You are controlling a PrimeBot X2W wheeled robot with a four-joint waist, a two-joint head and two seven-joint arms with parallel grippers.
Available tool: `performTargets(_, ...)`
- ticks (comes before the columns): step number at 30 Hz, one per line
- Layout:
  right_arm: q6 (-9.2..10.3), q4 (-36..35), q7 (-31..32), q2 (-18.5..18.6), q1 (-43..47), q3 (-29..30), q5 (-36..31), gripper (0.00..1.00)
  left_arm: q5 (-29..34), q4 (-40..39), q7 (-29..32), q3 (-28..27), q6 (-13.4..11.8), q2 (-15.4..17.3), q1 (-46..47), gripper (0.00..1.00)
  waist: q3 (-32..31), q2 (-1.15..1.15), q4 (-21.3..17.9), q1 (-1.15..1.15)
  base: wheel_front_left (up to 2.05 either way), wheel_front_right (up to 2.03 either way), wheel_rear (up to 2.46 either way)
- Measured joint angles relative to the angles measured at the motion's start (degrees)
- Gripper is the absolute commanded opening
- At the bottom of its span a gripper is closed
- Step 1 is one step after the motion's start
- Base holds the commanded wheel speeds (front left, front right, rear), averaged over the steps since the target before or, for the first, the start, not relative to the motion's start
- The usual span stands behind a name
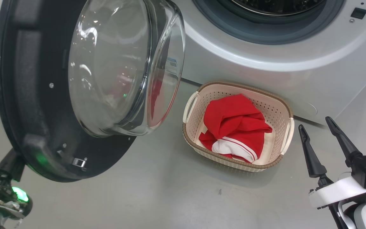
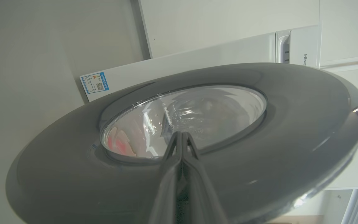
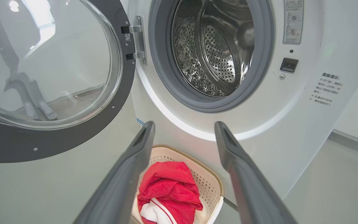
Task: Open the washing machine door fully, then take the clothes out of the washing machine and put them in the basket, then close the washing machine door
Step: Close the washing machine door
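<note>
Red clothes (image 1: 233,122) in basket (image 1: 275,111); door (image 1: 21,95) open.

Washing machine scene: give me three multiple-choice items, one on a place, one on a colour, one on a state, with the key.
1. Where do the clothes lie?
A. in the drum
B. in the basket
C. on the floor

2. What colour are the clothes, mostly?
A. red
B. blue
C. grey

3. How does the door stand?
A. shut
B. taken off
C. wide open

Key:
1 B, the heap sits inside the basket's walls.
2 A, the cloth is red with a white striped trim.
3 C, the door stands well away from the front of the washing machine.
</note>
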State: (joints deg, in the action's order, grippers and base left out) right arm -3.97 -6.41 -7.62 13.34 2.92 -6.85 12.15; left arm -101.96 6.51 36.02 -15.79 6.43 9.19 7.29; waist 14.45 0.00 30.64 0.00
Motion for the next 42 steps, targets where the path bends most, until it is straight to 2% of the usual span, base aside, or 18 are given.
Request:
performTargets(11,0.0,-0.2,0.0,-0.5,-0.1,-0.7,0.5,1.0,0.2,-6.6,4.0,3.6,0.4,-1.7,-3.1,0.0,0.5,0.0,-1.8,0.0,0.0,0.0,0.0)
performTargets(16,0.0,-0.2,0.0,-0.8,-0.2,-0.9,0.8,1.0,0.4,-10.2,5.6,6.2,0.4,-3.8,-3.9,0.0,0.9,0.0,-3.3,0.0,0.0,0.0,0.0)
performTargets(23,-0.08,0.1,-0.3,-1.4,-1.7,-1.3,1.5,1.0,1.0,-14.1,5.8,7.3,0.4,-4.6,-4.3,0.0,1.3,0.0,-6.1,0.0,0.0,0.0,0.0)
performTargets(33,-0.47,1.3,-1.4,-2.9,-3.5,-2.5,2.0,1.0,1.8,-16.2,5.8,9.1,0.4,-5.1,-5.0,0.0,2.2,0.0,-11.9,0.0,0.0,0.0,0.0)
performTargets(42,-0.51,3.4,-2.9,-4.3,-5.1,-2.5,3.1,1.0,4.3,-16.6,5.5,11.7,0.5,-5.8,-4.3,0.0,3.7,0.0,-19.4,0.0,0.0,0.0,0.0)
